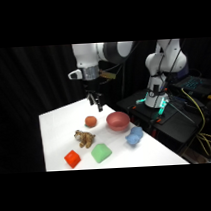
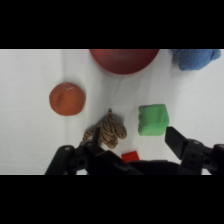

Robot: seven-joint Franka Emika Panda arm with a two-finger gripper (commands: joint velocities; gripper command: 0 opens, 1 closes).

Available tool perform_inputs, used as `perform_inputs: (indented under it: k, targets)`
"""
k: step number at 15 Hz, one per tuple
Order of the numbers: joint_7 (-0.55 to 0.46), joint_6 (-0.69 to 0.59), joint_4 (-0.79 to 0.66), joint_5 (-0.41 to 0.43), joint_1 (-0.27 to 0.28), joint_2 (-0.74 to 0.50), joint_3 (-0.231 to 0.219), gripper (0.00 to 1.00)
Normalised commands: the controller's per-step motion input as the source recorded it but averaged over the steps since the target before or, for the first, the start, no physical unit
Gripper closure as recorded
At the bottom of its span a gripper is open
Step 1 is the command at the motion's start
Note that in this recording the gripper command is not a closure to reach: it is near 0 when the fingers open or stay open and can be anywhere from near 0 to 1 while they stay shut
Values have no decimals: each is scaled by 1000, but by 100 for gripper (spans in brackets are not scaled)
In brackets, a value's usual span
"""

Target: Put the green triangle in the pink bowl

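- Gripper (image 1: 96, 102) is seen hanging above the table's (image 1: 54, 127) far side, fingers spread apart and holding nothing, well clear of everything below.
- Green triangle (image 2: 153, 120) lies on the table in the wrist view at about 4 o'clock from picture centre, just beside the striped toy animal (image 2: 106, 132); the pink bowl (image 2: 124, 60) is cut off at 12 o'clock.
- Before descent, the fingers are best centred over the block, with the toy kept outside them.
- Flat sides should be squeezed, not the slope, judging by its wedge shape.
- An orange ball (image 2: 67, 98) and a blue lump (image 2: 196, 58) are to be avoided.
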Motion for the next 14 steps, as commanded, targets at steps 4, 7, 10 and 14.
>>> perform_inputs:
  k: [4,7,10,14]
  targets:
    - [78,119,-16,-72,-10,21,-1,0]
    - [187,259,-23,-131,57,139,45,0]
    - [248,233,12,-191,124,190,76,0]
    - [237,94,105,-235,155,208,64,0]
